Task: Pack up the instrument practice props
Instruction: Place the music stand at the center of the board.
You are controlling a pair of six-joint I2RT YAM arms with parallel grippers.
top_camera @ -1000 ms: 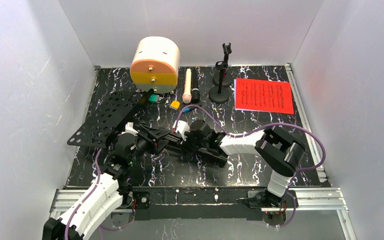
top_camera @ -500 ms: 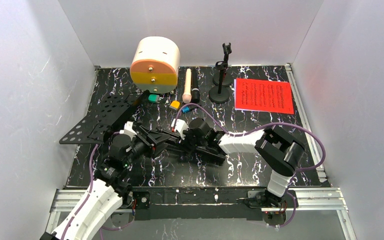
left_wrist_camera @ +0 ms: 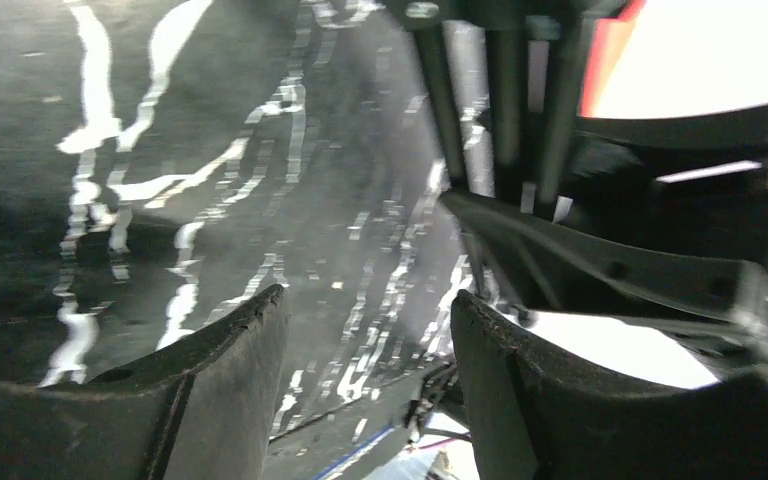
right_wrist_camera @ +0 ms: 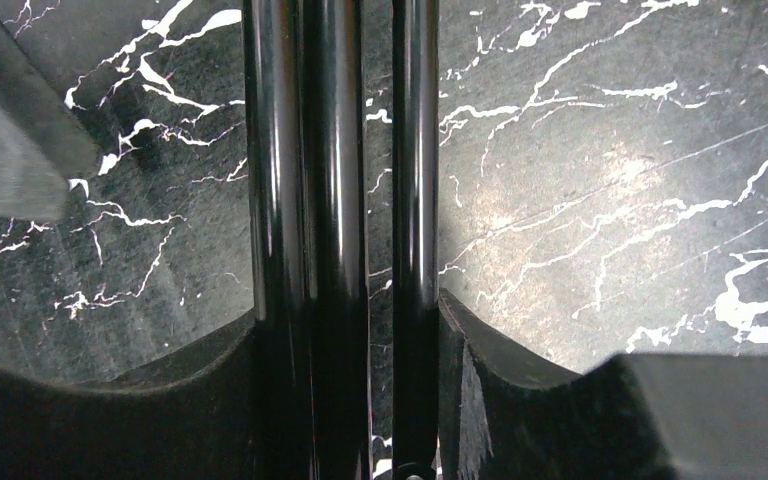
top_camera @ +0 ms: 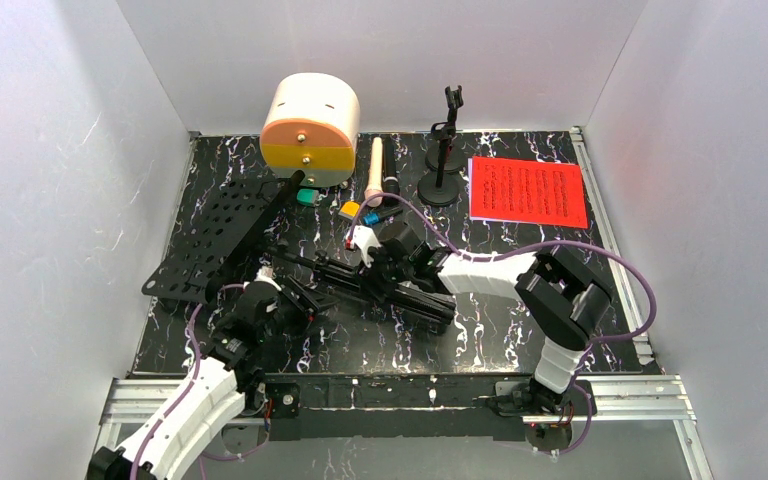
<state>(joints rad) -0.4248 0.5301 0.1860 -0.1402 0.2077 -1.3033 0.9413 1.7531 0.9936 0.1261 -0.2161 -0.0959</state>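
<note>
Only in the right wrist view are the glossy black tubes [right_wrist_camera: 300, 180] of the black perforated music rack [top_camera: 210, 235] seen clamped between the fingers of the right end effector [right_wrist_camera: 345, 340]. In the left wrist view, the left end effector [left_wrist_camera: 365, 310] is shown spread apart and empty, low over the black marbled table [top_camera: 520, 300], with the tubes ahead and right of it. From above, the right arm is seen bent, reaching leftward.

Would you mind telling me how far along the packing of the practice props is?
Nothing looks packed yet. In hand: the right end effector is shut on the tripod legs of the tipped-over music rack; the left end effector is open nearby. Left: the red sheet music, cream microphone, black microphone and mic holders sit out at the back.
</note>
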